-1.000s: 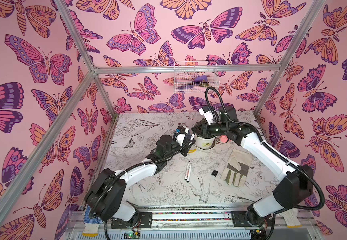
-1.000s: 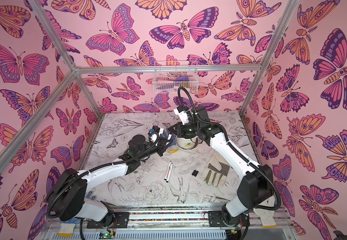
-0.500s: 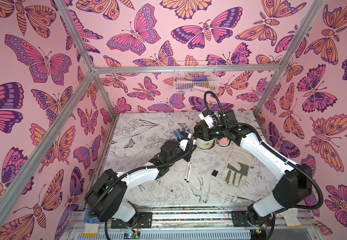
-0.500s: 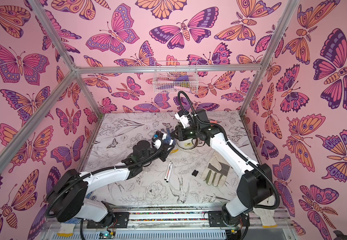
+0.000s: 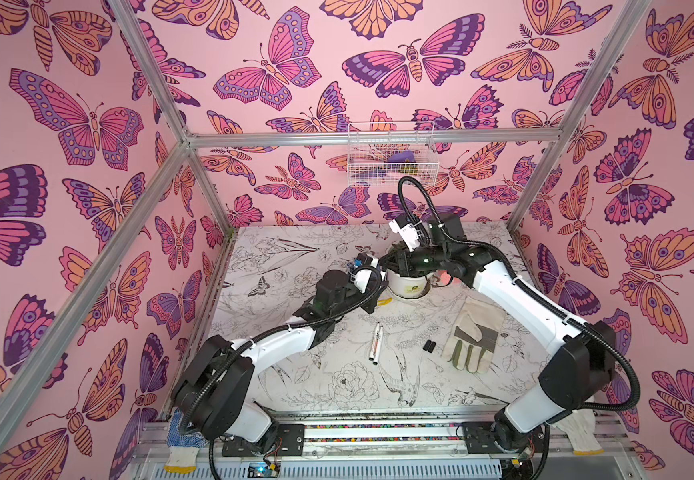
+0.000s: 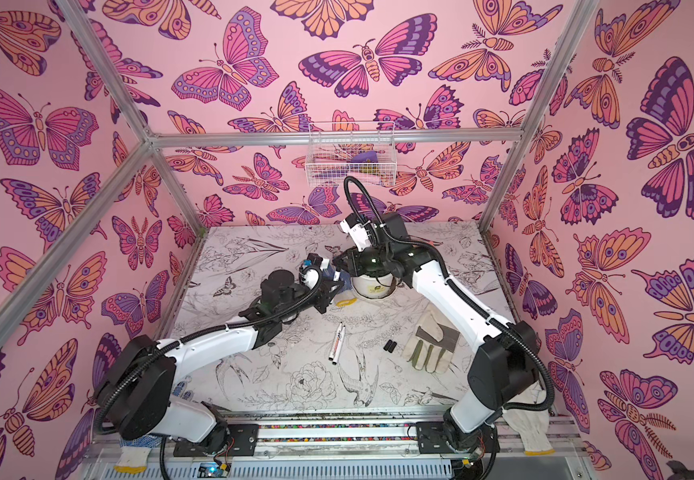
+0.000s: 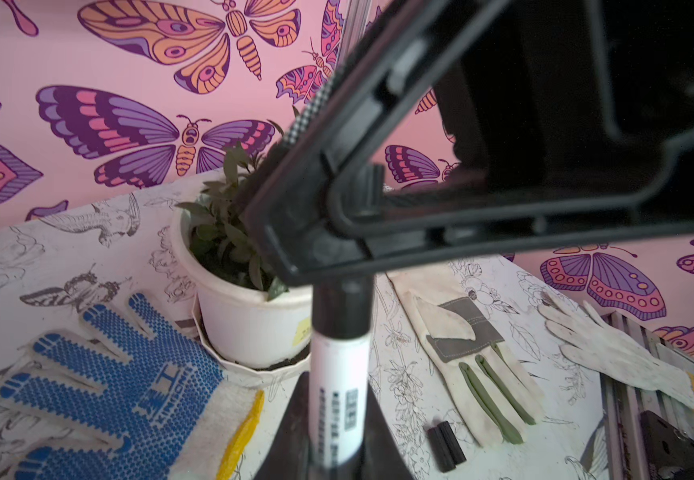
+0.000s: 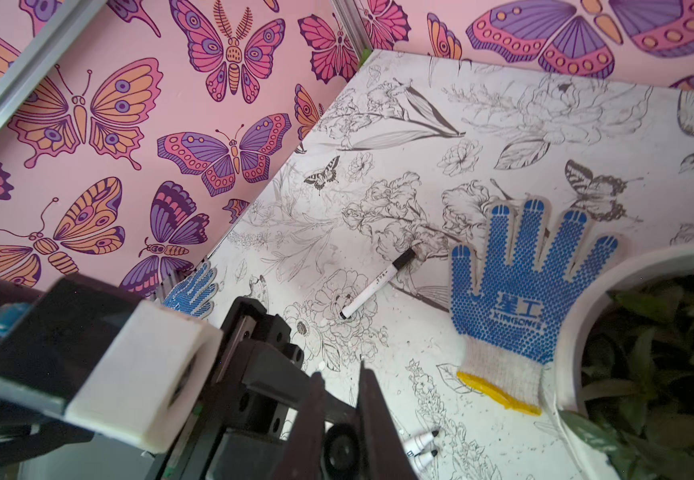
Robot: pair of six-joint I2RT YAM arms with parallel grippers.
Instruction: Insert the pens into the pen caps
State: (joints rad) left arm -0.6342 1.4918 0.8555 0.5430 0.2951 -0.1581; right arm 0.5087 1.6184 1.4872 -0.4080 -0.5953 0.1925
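Over the desk (image 7: 46, 266), your left end effector (image 7: 337, 388) clamps the pen (image 7: 339, 357), your right end effector (image 8: 340, 374) the cap (image 7: 341, 307); skewed pushing could pop either loose.

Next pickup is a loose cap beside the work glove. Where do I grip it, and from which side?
Come straight down on the cap farther from the work glove. It lies flat, touching the other cap along its length, so there is probably no gap for straddling its width. Close on its two ends instead.
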